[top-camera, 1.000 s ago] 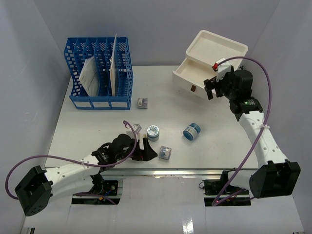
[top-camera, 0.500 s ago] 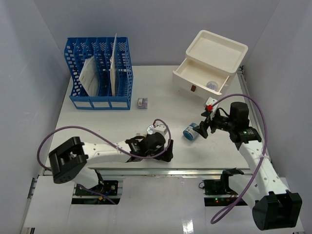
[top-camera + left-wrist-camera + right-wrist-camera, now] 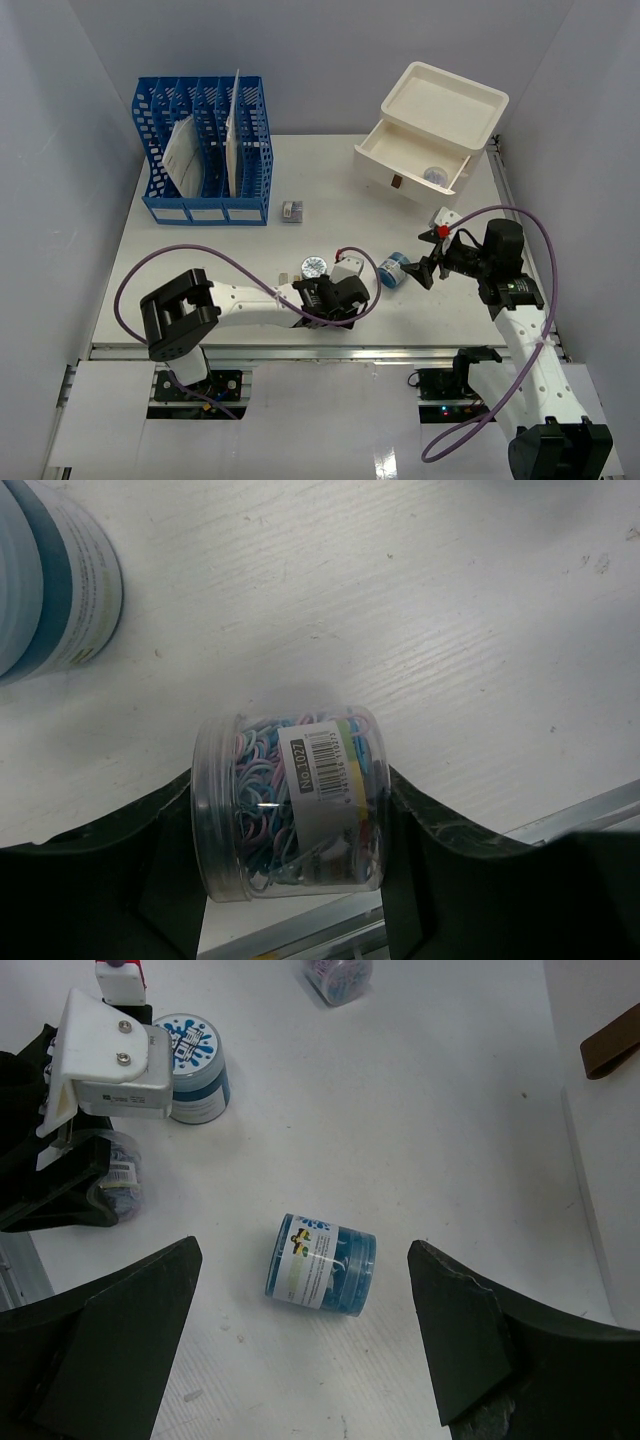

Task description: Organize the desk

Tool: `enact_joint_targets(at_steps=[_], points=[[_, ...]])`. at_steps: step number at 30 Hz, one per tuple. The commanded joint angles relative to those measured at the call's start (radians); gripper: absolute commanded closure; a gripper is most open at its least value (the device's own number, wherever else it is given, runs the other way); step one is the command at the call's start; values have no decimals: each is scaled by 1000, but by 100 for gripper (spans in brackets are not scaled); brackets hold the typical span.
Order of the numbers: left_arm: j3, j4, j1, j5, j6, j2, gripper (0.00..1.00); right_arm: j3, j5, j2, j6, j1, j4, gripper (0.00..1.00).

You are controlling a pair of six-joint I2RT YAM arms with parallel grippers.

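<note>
Top view: the large flat matte white desk point(image 3: 180, 260) carries a blue slotted plastic file rack point(image 3: 205, 150) holding papers at its far left and a white stacked drawer box point(image 3: 430, 125) at its far right. The lower drawer stands open with a small round clear jar point(image 3: 435, 174) inside, so one item looks put away. Still out are a small clear pot of mixed-colour contents point(image 3: 292, 210) near the rack, an upright white tub with a blue printed lid point(image 3: 314, 267), and a blue translucent jar point(image 3: 393, 270) lying on its side. The left gripper point(image 3: 352, 305) sits low by the near rail, just beside the tub; the right gripper point(image 3: 422, 260) hangs just beside the blue jar.

Left wrist view: a clear round plastic jar of pastel paper clips point(image 3: 290, 800) lies on its side on the desk, barcode label up; the dark fingers point(image 3: 160, 880) press against its lid end and its base end, so the jaws are closed to the jar's length and appear to grip it.

Right wrist view: the jaws are spread wide and hold nothing; the blue jar lies between them, apart from both.

Judged so, most of the tidying remains: four containers are not yet stowed.

A second ago the right gripper was up at the drawer box and the left gripper was short of the clip jar. Half a second ago the right arm was already down by the blue jar, and the left has since slid right over the clip jar.
</note>
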Motion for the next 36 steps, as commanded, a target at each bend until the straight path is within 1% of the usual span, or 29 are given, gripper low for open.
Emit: enact_joint_targets(at_steps=[1, 3, 4, 6, 8, 10, 11, 12, 14, 17, 20, 21, 24, 27, 31, 33, 34, 35, 36], points=[[77, -26, -6, -55, 29, -74, 55, -9, -48, -33, 14, -27, 22, 10], [113, -11, 3, -51, 53, -106, 55, -7, -35, -32, 14, -40, 21, 10], [134, 13, 27, -38, 65, -119, 55, -5, -19, -34, 16, -48, 23, 10], [161, 64, 84, 45, 98, -157, 55, -3, 1, -36, 23, -80, 24, 10], [191, 136, 197, 142, 127, -173, 62, -4, 4, -39, 32, -111, 23, 10], [296, 155, 256, 216, 185, -134, 64, -10, -7, -41, 28, -119, 22, 10], [358, 143, 287, 230, 215, -104, 64, -11, -10, -38, 26, -120, 22, 10], [487, 133, 302, 237, 246, -69, 64, -11, -12, -35, 26, -121, 22, 10], [653, 125, 323, 261, 299, 9, 64, -11, -19, -29, 26, -121, 20, 10], [959, 99, 364, 299, 397, 225, 65, -11, -20, -28, 26, -123, 22, 10], [1238, 90, 375, 289, 455, 365, 64, -12, -30, -32, 29, -124, 23, 10], [1293, 97, 377, 285, 472, 406, 63, -13, -37, -35, 31, -124, 23, 10], [1369, 150, 382, 276, 505, 499, 60, -13, -38, -37, 33, -126, 25, 10], [1359, 244, 382, 269, 517, 527, 54, -11, -33, -39, 35, -127, 26, 10], [1360, 291, 382, 285, 520, 564, 49, -10, -25, -41, 35, -129, 28, 10], [1367, 301, 383, 294, 515, 580, 44, -7, -25, -37, 37, -129, 27, 10], [1368, 304, 383, 299, 511, 587, 40, -6, -23, -34, 37, -129, 28, 10], [1371, 305, 383, 306, 509, 596, 31, -5, -20, -33, 38, -130, 28, 10], [1373, 305, 382, 311, 507, 603, 25, -5, -18, -33, 38, -131, 27, 10]])
